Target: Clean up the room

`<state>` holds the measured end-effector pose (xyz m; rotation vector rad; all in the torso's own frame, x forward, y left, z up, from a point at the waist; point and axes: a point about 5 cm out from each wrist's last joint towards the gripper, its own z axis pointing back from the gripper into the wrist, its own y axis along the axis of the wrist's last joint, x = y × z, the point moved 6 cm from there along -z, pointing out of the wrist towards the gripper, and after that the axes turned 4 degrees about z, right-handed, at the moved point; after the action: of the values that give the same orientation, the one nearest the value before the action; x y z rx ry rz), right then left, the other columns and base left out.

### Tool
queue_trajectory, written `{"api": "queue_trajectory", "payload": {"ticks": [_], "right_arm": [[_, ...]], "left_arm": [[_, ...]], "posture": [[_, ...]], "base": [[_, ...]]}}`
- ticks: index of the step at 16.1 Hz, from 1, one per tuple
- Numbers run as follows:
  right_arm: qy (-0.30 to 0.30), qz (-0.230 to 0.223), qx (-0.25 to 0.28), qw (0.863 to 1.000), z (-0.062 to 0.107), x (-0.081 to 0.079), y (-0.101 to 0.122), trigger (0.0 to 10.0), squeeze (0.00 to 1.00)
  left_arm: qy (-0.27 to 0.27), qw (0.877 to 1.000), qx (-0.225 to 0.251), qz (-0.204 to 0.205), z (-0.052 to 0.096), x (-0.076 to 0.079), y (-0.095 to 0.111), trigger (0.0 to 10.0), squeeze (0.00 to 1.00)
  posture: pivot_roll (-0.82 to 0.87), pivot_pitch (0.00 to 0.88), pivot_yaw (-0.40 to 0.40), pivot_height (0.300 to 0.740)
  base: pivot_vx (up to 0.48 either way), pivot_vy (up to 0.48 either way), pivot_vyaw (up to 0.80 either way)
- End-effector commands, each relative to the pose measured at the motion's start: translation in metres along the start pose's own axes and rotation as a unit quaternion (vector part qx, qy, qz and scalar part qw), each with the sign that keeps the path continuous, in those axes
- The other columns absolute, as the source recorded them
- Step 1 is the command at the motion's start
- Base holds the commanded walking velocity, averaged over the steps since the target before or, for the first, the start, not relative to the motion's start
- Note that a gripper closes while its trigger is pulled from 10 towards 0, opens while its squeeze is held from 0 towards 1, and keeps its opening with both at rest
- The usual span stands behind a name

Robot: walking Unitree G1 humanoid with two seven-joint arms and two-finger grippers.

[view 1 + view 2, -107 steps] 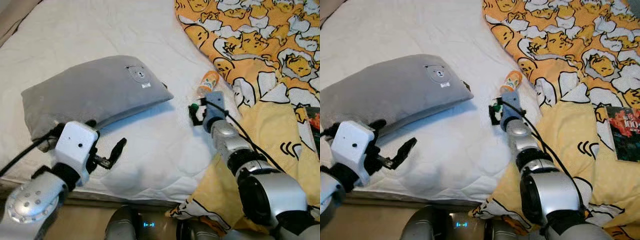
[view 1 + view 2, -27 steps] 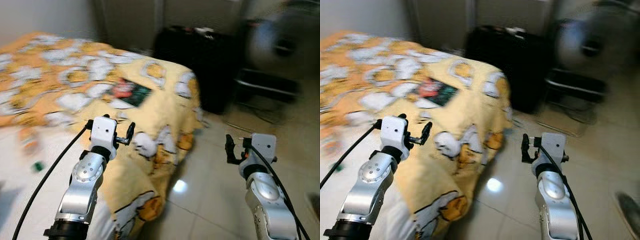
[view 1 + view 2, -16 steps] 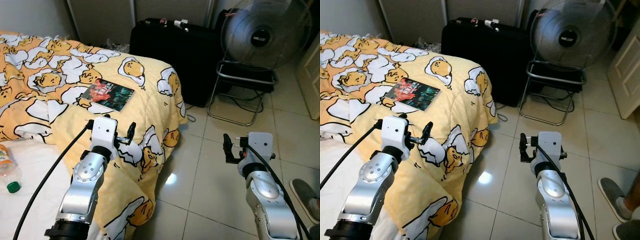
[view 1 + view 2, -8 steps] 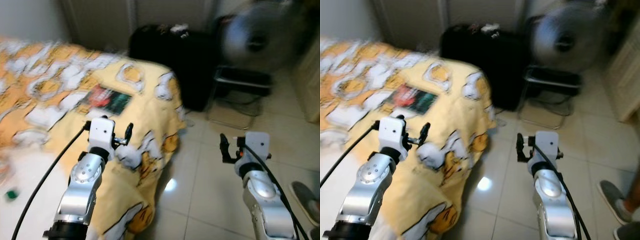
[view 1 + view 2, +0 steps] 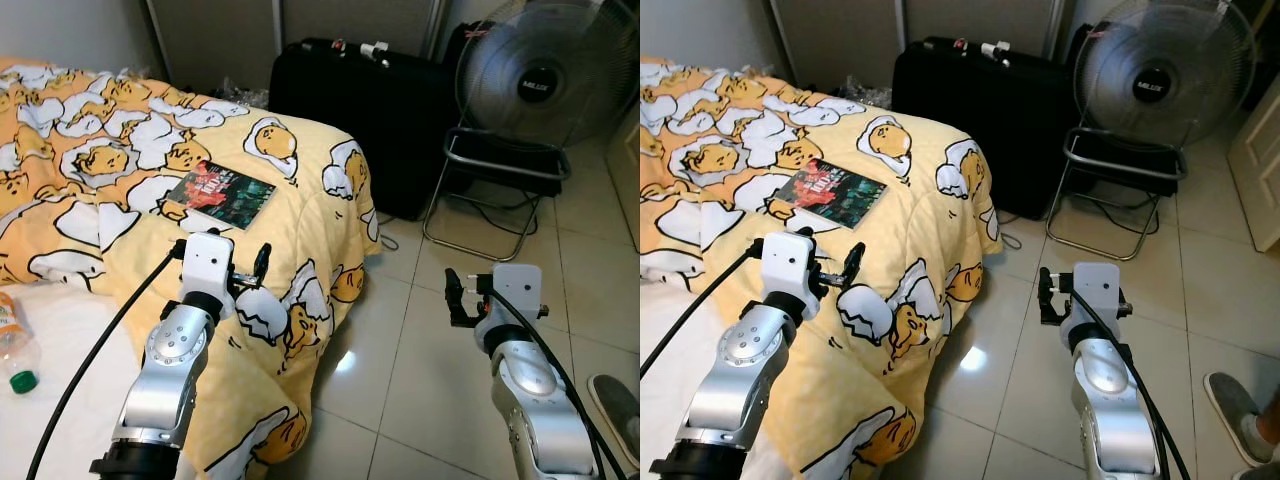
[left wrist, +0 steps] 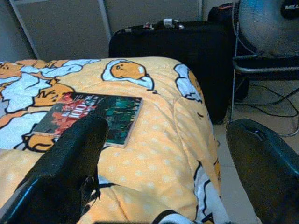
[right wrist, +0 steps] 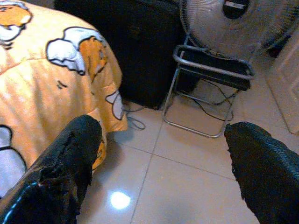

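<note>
A yellow blanket (image 5: 130, 190) printed with egg characters covers the bed, and a dark book (image 5: 218, 194) lies flat on it. At the far left a plastic bottle (image 5: 12, 340) with an orange label rests on the white mattress, a green cap (image 5: 22, 380) on it. My left gripper (image 5: 252, 270) hovers open over the blanket's hanging edge, a little short of the book (image 6: 88, 114). Over the tiled floor, my right gripper (image 5: 452, 297) is held open with nothing between its fingers.
A black suitcase (image 5: 370, 90) stands against the far wall past the bed's foot. To its right is a floor fan (image 5: 545, 75) on a metal stand, with cables under it. A shoe (image 5: 615, 400) lies at the lower right on the tiles (image 5: 420, 370).
The camera swung from the pillow and bottle to the bed's foot and the floor. In the last second the view only wobbled. Both arms keep the same raised pose, fingers apart.
</note>
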<state>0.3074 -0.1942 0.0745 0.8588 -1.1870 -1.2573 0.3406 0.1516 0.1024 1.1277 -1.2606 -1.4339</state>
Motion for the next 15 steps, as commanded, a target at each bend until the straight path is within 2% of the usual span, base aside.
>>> {"api": "queue_trajectory", "payload": {"ticks": [1, 2, 6, 15], "right_arm": [[0.004, 0.005, 0.0, 1.0, -0.002, -0.0024, 0.0015, 10.0, 0.0], [-0.008, -0.007, -0.005, 1.0, -0.0021, 0.0007, 0.0, 10.0, 0.0], [-0.007, 0.001, -0.01, 1.0, -0.003, 0.0026, -0.0022, 10.0, 0.0], [-0.007, 0.007, -0.014, 1.0, -0.0025, 0.0028, -0.0039, 10.0, 0.0]], "left_arm": [[0.002, 1.0, 0.004, -0.002, -0.0013, -0.0009, 0.0026, 10.0, 0.0], [0.003, 1.0, 0.003, -0.001, -0.0011, -0.001, 0.0021, 10.0, 0.0], [0.005, 1.0, 0.002, -0.001, -0.0012, -0.0008, 0.0019, 10.0, 0.0], [0.013, 1.0, -0.009, -0.011, -0.0006, -0.0011, -0.0038, 10.0, 0.0]], "posture": [[-0.11, 0.0, 0.013, 0.74], [-0.11, 0.0, 0.012, 0.74], [-0.11, 0.0, 0.009, 0.74], [-0.12, 0.0, 0.011, 0.74]], "base": [[0.281, 0.0, 0.8], [0.274, 0.0, 0.0], [0.249, 0.0, 0.0], [0.0, 0.0, 0.0]]}}
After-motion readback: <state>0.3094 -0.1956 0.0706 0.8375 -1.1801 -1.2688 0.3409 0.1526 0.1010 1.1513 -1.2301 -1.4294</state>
